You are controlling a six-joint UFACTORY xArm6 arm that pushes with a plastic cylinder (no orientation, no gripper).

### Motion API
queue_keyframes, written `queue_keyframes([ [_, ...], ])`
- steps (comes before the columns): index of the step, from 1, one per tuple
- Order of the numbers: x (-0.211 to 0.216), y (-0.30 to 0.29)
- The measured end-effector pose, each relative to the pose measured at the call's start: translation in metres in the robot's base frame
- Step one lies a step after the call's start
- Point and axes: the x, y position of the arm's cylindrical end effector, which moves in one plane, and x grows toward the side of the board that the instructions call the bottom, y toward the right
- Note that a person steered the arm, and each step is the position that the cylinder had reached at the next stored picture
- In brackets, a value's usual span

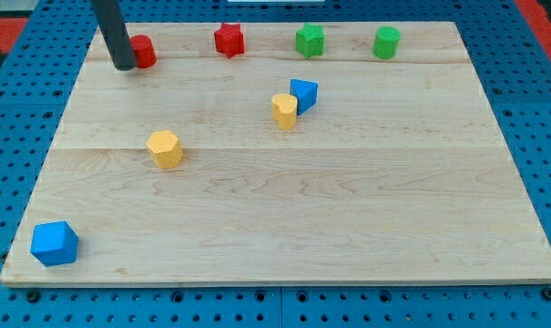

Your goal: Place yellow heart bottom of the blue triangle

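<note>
We carry no fingers, and my tip (125, 66) rests near the wooden table's (348, 228) top-left corner, seemingly touching the red block (144, 51), while the yellow heart block (284, 110) already touches the blue triangle block's (304, 93) lower-left side.

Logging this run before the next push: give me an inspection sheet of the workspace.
Surface: wooden board, flat, seams across it.
Job's things: yellow heart touching blue triangle, at its lower left.
Clutter: yellow hexagon left of centre; blue cube at the bottom-left corner; along the top, red block, red star, two green blocks.
Grippers: none; my tip at the top left, against the red block, far from the heart.
Cables: nothing seen.
Surroundings: blue perforated table.
</note>
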Motion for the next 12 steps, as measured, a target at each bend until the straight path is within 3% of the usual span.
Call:
queue_keyframes([
  [1, -0.018, 0.001],
  [3, -0.011, 0.009],
  [4, 0.039, 0.057],
  [5, 0.058, 0.132],
  [8, 0.066, 0.254],
  [11, 0.096, 0.228],
  [12, 0.096, 0.177],
])
